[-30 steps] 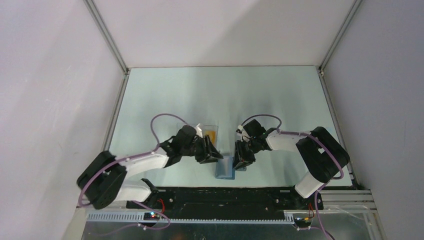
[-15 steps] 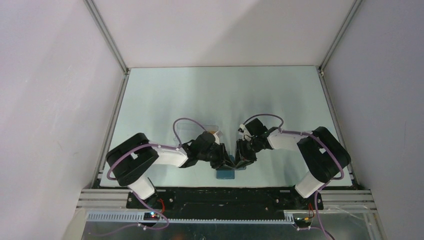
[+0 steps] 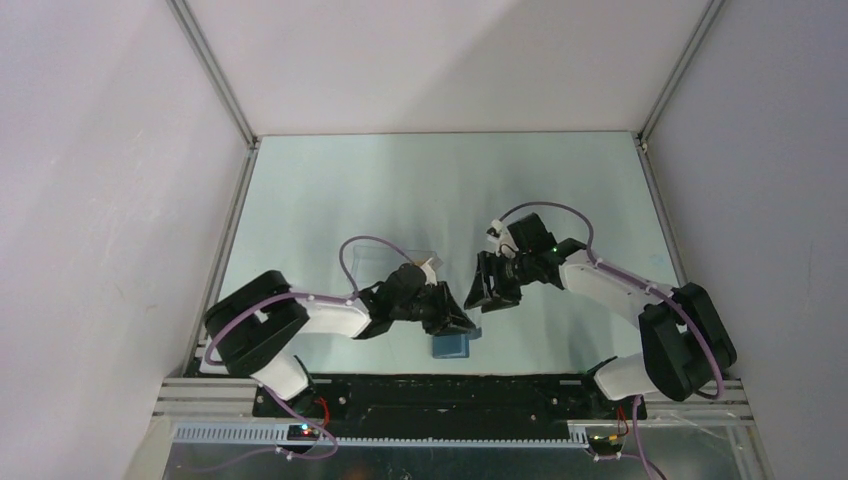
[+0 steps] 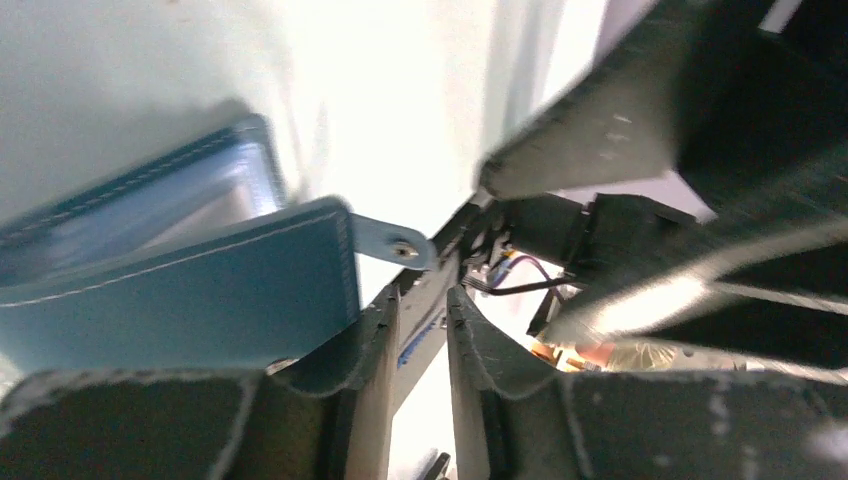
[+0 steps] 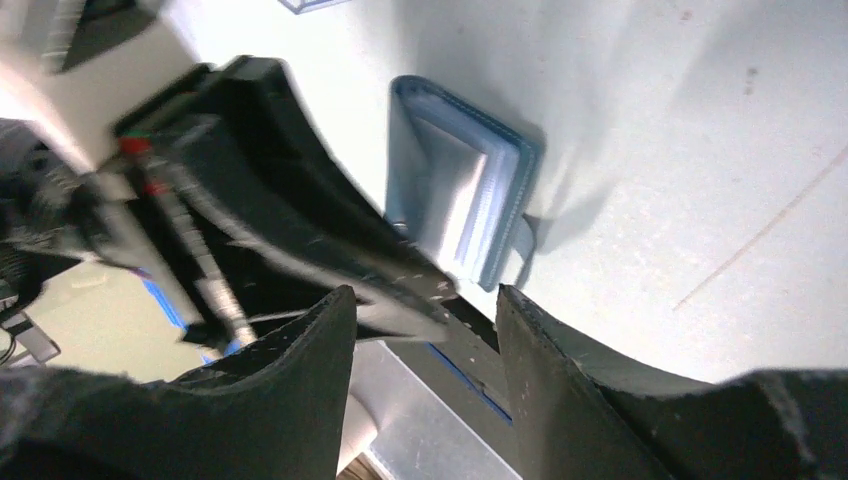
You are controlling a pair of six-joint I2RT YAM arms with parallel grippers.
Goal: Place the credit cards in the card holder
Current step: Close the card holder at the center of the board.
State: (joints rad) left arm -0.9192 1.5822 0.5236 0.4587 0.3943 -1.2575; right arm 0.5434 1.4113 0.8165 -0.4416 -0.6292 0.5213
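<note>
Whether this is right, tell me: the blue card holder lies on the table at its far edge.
Not right. The blue card holder lies on the table at its near edge, just ahead of the arm bases, not at the far edge. The top external view shows it.

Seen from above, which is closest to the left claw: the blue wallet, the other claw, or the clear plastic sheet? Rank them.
From the left gripper:
1. The card holder, right beside its tips, toward the bases.
2. The right gripper, just right and back.
3. The clear plastic sheet, farther back, to the left.
</note>
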